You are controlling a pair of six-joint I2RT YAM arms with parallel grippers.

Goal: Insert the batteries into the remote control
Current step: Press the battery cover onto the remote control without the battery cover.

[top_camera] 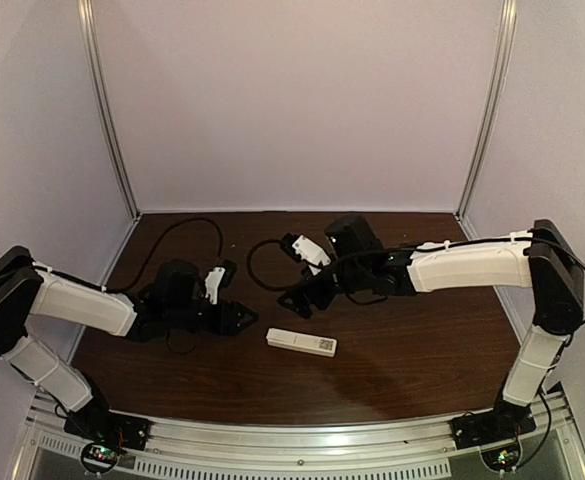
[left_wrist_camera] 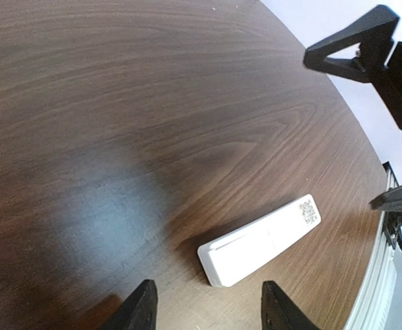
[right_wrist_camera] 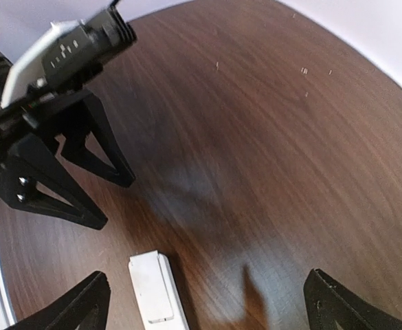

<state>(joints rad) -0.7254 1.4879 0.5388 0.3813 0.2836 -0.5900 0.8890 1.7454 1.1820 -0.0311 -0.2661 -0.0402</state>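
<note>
the dark wood table (top_camera: 422,350) carries only one of the task's things that can be seen: the remote control (top_camera: 302,343), a slim white bar lying flat near the middle. its long axis runs roughly left to right across the table. the left arm (top_camera: 82,305) and right arm (top_camera: 472,268) both reach inward, so the remote sits between them, a little toward the near edge.

the left gripper (left_wrist_camera: 207,309) has its fingers parted and empty. the remote lies just ahead of it and slightly right of centre, slanted across the jaw line. a small printed label (left_wrist_camera: 308,211) at its far end faces up and no buttons show, so it looks to be back-up.

the right gripper (right_wrist_camera: 211,306) is spread wide, also empty. one end of the remote pokes in between its fingers, left of centre, with the long axis pointing away from the wrist. by my reading the right jaws would close across the narrow width, while the left would need a wrist turn first.

the batteries are in none of the views.
</note>
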